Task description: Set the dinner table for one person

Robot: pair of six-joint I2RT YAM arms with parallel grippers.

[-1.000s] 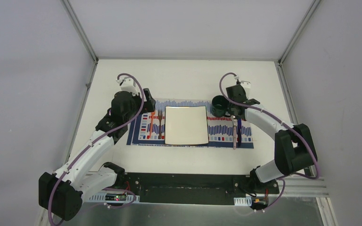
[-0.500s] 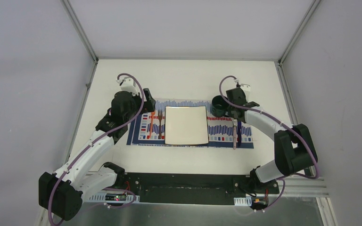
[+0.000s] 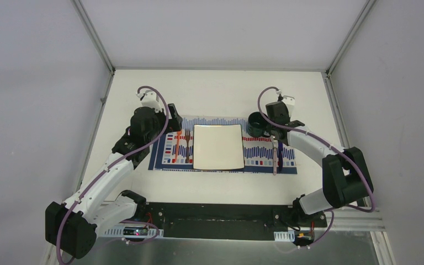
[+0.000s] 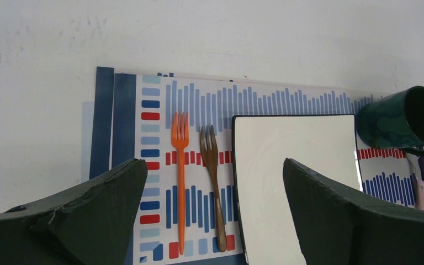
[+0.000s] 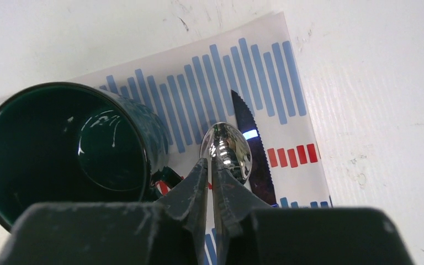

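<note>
The right gripper [image 5: 211, 164] points down at the right end of the striped placemat [image 5: 256, 66]. We see its two fingers drawn almost together, with only a thin slit between them. Their tips sit at the neck of a shiny metal spoon [image 5: 229, 148], whose bowl lies just beyond them. We cannot tell whether the fingers pinch the spoon or merely hang over it. Just beside the spoon, on its right, a knife [image 5: 255, 157] with a serrated blade lies flat on the placemat. To the left of the fingers stands a dark green mug [image 5: 61, 143], upright and mouth up, near the spoon.

The left gripper [image 4: 212, 165] hangs above the left end of the placemat with its jaws spread wide, holding nothing. Below the gap we see an orange fork [image 4: 180, 176] and a brown fork [image 4: 212, 182] side by side, tines pointing away from the arm bases. A square white plate [image 4: 295, 165] lies just to the right of the brown fork, in the middle of the placemat.

From the top camera, both forks lie left of the plate and the knife and spoon lie right of it. The mug stands at the plate's far right corner. The placemat rests flat on the dinner table [image 3: 215, 88], the large white tabletop, about midway between its near and far edges.
</note>
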